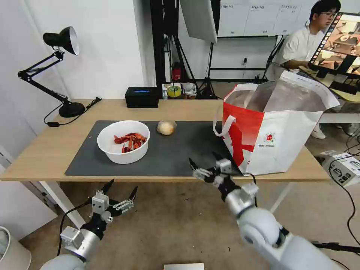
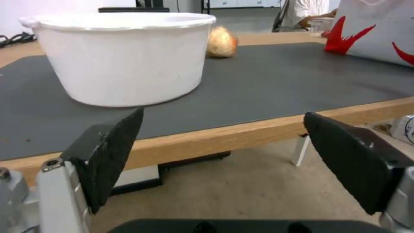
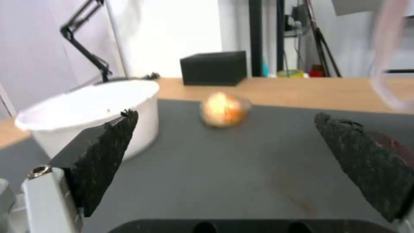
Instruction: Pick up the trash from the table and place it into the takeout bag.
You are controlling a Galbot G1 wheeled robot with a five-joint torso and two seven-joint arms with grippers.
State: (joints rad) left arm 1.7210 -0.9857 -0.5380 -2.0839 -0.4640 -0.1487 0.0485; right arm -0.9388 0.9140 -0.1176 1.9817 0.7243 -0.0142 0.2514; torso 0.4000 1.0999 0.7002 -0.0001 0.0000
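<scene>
1. Lamp first: the black desk lamp (image 1: 56, 67) stands at the table's (image 1: 45, 157) far left corner. It is not trash.
2. The left gripper (image 1: 120, 190) hangs below the table's front edge, near the left end. Its fingers are wide apart and hold nothing.
3. The white bowl (image 1: 123, 141) of red shells sits on the left part of the dark mat (image 1: 180, 153), close to the front edge. It is just past the left gripper.
4. The small black box (image 1: 141, 97) rests near the back edge, in the middle.
5. The beige ball (image 1: 165, 128) lies on the mat near its back edge, to the right of the bowl and not touching it.
6. The right gripper (image 1: 204, 164) is over the front edge of the table, at the mat's right part. Its fingers are spread apart and empty, and it points at the ball.
7. The takeout bag (image 1: 273, 131) stands open at the table's right end.
8. I think this is the reaching step. Next, the right gripper needs to go forward to the ball and close on it gently.
</scene>
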